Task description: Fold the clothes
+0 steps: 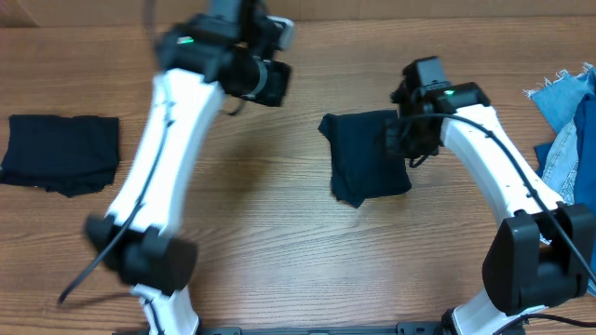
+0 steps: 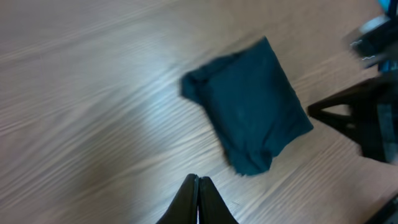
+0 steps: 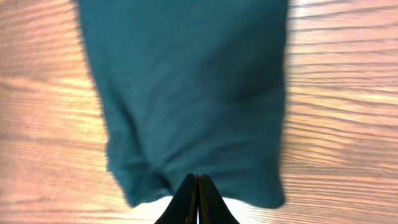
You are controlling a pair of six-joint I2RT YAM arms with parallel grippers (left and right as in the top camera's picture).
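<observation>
A folded dark teal garment lies flat on the wooden table right of centre. It also shows in the left wrist view and fills the right wrist view. My right gripper is at its right edge. Its jaws are shut, with the tips over the garment's near edge; I cannot tell if they touch it. My left gripper is raised at the back centre, left of the garment. Its jaws are shut and empty over bare wood.
A second folded dark garment lies at the far left. A heap of blue denim clothes sits at the right edge. The right arm shows at the right of the left wrist view.
</observation>
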